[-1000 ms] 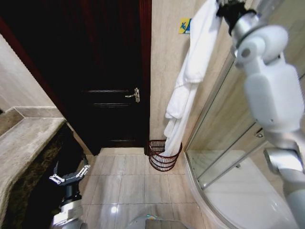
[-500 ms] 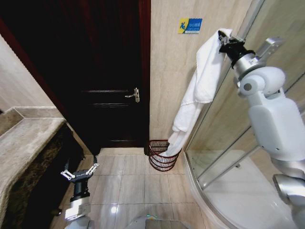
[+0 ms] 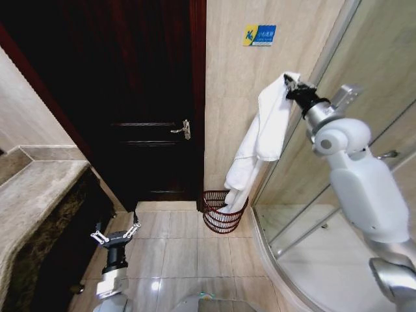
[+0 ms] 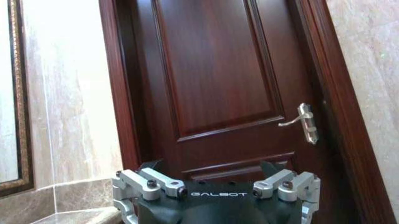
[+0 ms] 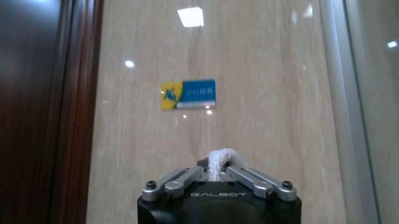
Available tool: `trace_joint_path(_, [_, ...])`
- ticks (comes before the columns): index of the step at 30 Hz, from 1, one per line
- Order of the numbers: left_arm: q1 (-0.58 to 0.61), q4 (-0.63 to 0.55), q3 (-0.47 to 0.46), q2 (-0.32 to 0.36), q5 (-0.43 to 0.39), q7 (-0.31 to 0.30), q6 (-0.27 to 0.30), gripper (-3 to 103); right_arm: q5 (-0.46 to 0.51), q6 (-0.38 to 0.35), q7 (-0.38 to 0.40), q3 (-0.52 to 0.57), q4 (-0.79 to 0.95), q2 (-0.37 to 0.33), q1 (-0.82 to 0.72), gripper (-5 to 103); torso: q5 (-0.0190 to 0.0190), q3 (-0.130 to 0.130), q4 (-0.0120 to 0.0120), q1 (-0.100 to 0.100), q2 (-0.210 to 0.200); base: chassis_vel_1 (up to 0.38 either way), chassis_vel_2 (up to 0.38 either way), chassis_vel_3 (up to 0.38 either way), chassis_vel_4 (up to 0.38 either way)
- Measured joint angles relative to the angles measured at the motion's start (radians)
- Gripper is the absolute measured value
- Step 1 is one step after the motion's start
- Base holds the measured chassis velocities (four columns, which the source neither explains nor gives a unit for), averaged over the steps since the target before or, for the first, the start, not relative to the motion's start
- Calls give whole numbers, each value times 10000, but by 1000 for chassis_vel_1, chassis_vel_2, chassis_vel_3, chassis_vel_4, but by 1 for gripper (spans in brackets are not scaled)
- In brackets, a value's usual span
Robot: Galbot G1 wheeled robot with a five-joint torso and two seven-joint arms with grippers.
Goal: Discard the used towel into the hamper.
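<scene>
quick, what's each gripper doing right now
left gripper: open, empty, low near the floor.
right gripper: shut on the white towel, its end in the hamper.

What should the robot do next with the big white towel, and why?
Probably lower it a bit more. The right gripper is shut on the towel high by the wall, and just the towel's bottom end reaches into the hamper. Most of it hangs above the rim, so letting go now might leave it draped over the edge. The left gripper waits low, open.

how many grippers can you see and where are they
2. The right gripper is raised beside the tiled wall, shut on the white towel that hangs into the hamper. The left gripper is low over the floor, open, facing the door.
</scene>
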Motion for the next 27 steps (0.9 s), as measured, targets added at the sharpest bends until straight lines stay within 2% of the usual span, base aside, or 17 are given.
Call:
trace_joint_path(11, [-46, -105, 199, 0, 181, -81, 267, 100, -843, 288, 22, 477, 69, 883, -1739, 2, 0, 1, 0, 1, 0, 0, 0, 0, 0])
trace_joint_path(17, [-66, -252, 466, 0, 250, -176, 452, 100, -1272, 462, -108, 707, -110, 1208, -2118, 2, 0, 1, 1, 1, 0, 0, 0, 0, 0])
trace_joint_path(23, [-39, -277, 1185, 0, 436, -534, 665, 100, -2196, 923, -342, 885, -528, 1651, -2617, 2, 1, 1, 1, 1, 0, 0, 0, 0, 0])
trace_joint_path(27, [19, -277, 1420, 1, 575, -546, 672, 100, -2815, 1154, -435, 1069, -772, 1773, -2731, 2, 3, -11, 1, -9, -22, 0, 0, 0, 0])
